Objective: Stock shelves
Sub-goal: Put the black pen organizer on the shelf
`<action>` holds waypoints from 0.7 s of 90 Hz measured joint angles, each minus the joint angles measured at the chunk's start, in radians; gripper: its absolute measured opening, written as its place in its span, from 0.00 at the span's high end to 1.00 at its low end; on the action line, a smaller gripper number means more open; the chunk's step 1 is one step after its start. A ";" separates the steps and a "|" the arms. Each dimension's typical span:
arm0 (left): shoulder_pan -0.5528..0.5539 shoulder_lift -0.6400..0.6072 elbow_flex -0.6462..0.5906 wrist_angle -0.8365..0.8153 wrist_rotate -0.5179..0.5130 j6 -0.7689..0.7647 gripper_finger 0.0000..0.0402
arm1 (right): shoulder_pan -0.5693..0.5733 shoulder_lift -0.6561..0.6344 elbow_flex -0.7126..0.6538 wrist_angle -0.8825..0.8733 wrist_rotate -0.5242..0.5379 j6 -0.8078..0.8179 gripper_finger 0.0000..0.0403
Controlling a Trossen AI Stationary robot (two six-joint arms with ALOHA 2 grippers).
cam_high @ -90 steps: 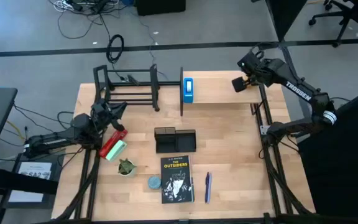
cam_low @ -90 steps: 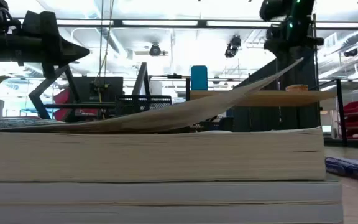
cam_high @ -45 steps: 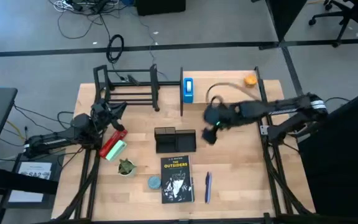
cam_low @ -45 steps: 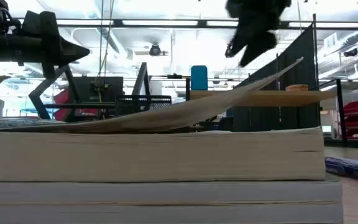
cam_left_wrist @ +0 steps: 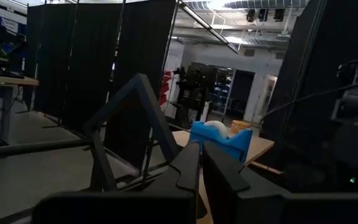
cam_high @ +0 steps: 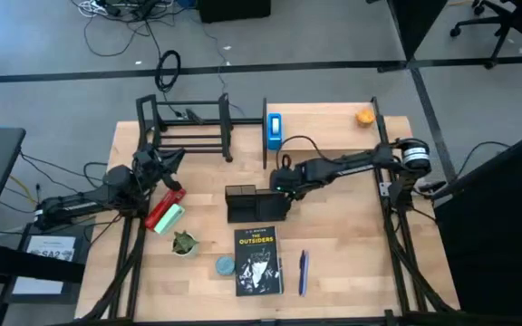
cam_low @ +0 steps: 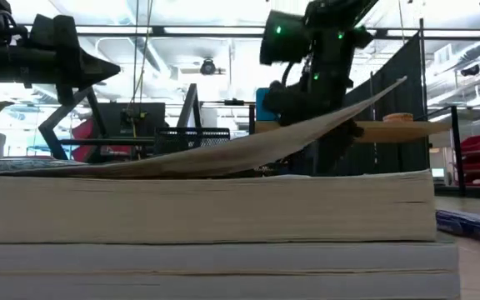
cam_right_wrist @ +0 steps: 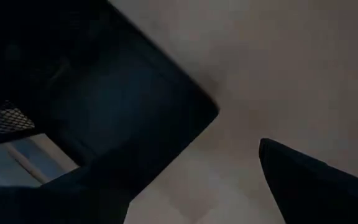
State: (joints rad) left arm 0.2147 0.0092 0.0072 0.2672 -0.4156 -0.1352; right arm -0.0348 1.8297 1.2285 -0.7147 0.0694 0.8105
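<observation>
Wooden bench (cam_high: 333, 235): goods wait unshelved.
Right gripper (cam_high: 282, 181): over organizer (cam_high: 255, 204) to pick; closure unclear.
Left gripper (cam_high: 157, 167): closed, empty, parked.

The black metal-tube rack (cam_high: 186, 127) stands upright on the table toward eleven o'clock from the centre, near the far edge. It is an open frame of thin tubes with angled end legs, and its bars look bare, though the tubes are thin and hard to read from above. The light wood-board shelf (cam_high: 324, 127) stands toward one o'clock, beside the rack, with black metal uprights at both ends. On its top board a blue tape dispenser stands at the rack-side end and a small orange object (cam_high: 363, 117) lies near the opposite end.
</observation>
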 joint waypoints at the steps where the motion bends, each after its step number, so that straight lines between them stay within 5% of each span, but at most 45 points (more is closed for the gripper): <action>1: 0.000 0.000 0.000 0.000 0.000 0.000 1.00 | -0.001 0.003 0.000 0.000 -0.004 0.003 0.27; 18: 0.000 0.000 0.000 0.000 0.000 0.000 1.00 | -0.003 0.040 0.000 -0.009 -0.054 0.032 0.37; 40: 0.000 0.000 0.000 0.000 0.000 0.000 1.00 | -0.005 0.042 0.001 -0.037 -0.149 0.066 0.94; 63: 0.000 0.000 0.000 0.000 0.000 0.000 1.00 | 0.010 -0.030 0.000 -0.159 -0.250 0.109 1.00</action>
State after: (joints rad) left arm 0.2149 0.0093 0.0074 0.2668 -0.4160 -0.1352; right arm -0.0250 1.7993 1.2285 -0.8741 -0.1802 0.9191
